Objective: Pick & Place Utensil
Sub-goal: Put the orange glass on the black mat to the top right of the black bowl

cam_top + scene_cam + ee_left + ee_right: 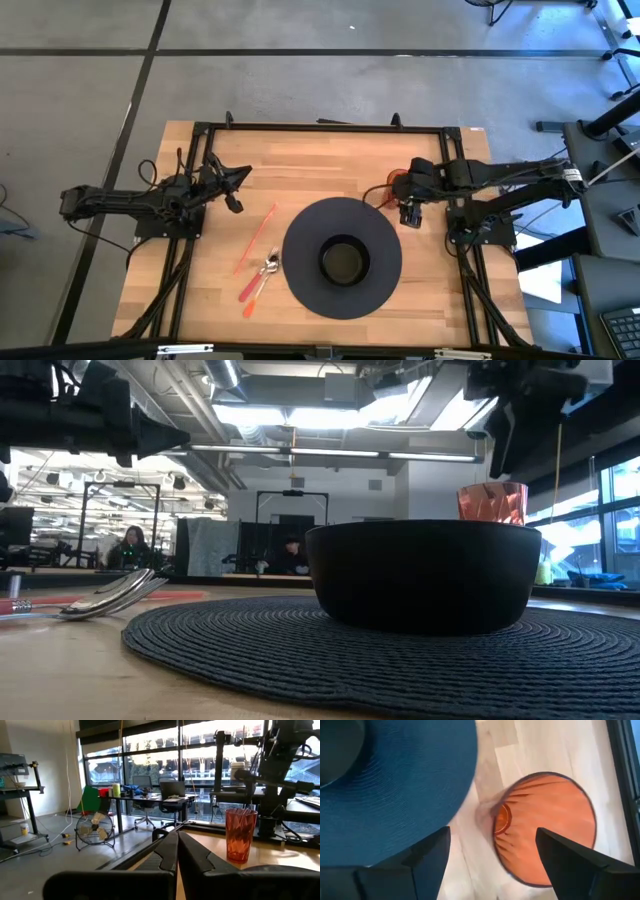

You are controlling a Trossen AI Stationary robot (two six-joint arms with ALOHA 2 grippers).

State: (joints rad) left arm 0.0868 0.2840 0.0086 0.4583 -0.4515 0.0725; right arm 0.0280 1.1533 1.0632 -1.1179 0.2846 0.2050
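Observation:
Several utensils lie flat on the wooden table left of the placemat: a silver-headed spoon (270, 264) (110, 595) with an orange handle, another orange-handled piece (250, 292), and a thin orange stick (257, 237). A black bowl (343, 260) (425, 575) stands on a dark round woven placemat (300, 250) (350, 655). My left gripper (240, 178) (177, 851) is shut and hovers over the far left of the table, away from the utensils. My right gripper (410, 210) (492, 832) is open, pointing down beside an orange ribbed cup (398, 180) (545, 827) (241, 835).
The orange cup stands upright on the table just beyond the placemat's far right edge, right under my right wrist. A black frame (320, 128) borders the table. Bare wood (300, 165) lies along the far side between the two arms.

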